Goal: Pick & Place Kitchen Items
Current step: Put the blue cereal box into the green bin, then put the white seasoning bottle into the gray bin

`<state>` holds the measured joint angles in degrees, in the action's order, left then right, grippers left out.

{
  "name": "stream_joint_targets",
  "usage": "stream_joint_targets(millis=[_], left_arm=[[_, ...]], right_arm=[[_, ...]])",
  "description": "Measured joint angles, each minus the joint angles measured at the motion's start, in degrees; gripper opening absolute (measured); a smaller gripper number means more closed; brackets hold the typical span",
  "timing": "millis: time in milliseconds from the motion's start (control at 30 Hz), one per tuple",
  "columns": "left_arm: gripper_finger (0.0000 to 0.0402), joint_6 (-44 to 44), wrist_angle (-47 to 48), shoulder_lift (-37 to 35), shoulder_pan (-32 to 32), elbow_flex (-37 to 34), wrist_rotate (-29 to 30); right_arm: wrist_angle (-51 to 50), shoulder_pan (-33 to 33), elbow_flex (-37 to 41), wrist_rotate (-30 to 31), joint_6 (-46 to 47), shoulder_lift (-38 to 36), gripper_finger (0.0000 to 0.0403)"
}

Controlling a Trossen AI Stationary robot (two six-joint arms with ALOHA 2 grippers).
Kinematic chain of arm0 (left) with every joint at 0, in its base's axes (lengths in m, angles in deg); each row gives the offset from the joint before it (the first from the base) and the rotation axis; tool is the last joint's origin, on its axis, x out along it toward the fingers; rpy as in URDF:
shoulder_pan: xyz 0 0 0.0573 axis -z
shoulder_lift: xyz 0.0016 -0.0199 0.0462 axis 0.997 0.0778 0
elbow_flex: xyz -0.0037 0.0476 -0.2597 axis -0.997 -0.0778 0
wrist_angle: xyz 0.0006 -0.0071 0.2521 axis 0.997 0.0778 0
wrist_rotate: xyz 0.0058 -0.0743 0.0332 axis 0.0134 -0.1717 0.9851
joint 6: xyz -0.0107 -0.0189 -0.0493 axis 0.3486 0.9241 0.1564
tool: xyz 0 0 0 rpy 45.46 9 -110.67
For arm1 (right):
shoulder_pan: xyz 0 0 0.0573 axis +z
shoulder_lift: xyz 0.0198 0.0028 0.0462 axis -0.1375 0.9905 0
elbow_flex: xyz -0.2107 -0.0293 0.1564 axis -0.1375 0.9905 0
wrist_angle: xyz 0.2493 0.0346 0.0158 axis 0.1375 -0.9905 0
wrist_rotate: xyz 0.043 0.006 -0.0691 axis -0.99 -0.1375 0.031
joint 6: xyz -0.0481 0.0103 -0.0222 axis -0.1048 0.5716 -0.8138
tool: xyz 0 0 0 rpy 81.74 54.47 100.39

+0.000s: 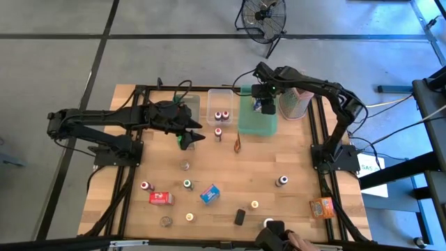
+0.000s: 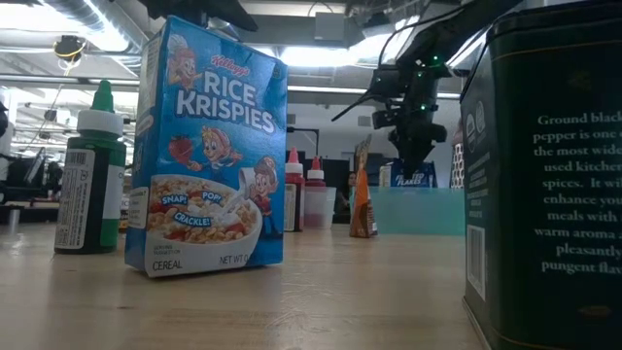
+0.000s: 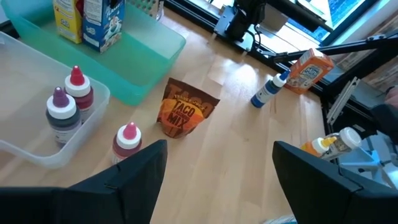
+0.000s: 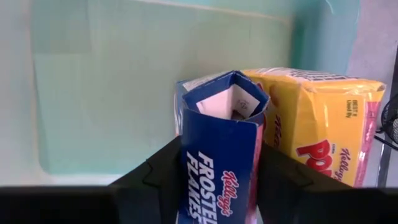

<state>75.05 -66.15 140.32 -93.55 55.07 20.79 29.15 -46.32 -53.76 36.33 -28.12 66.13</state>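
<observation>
Over the green tray (image 1: 258,124) at the worktop's far edge, my right tool (image 1: 267,106) has its fingers on both sides of the blue Frosted Flakes box (image 4: 219,163), which stands in the tray against a yellow cereal box (image 4: 323,121). My left tool (image 1: 187,134), fingers spread and empty, hovers beside the clear bin (image 1: 224,104) near a red-capped bottle (image 3: 127,139) and taco mix packet (image 3: 180,112).

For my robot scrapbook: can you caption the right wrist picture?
Right pincer releasing a Frosted Flakes box in the green tray.
</observation>
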Motion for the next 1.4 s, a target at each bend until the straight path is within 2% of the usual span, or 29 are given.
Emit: stream_joint_targets(millis=[567, 1067, 1400], left_arm=[[0.0287, -0.7, 1.4, 0.0, 0.0, 0.0, 0.0], [0.0286, -2.6, 2.4, -0.6, 0.0, 0.0, -1.8], [0.0286, -4.5, 5.3, -1.2, 0.0, 0.0, -3.6]], right_arm=[[-2.8, 0.0, -0.2, 0.9, 2.8, 0.0, 0.0251], [-14.0, 0.3, -9.3, 0.0, 6.4, 0.0, 0.0254], [-22.4, 2.3, -16.8, -0.1, 12.2, 0.0, 0.0254]])
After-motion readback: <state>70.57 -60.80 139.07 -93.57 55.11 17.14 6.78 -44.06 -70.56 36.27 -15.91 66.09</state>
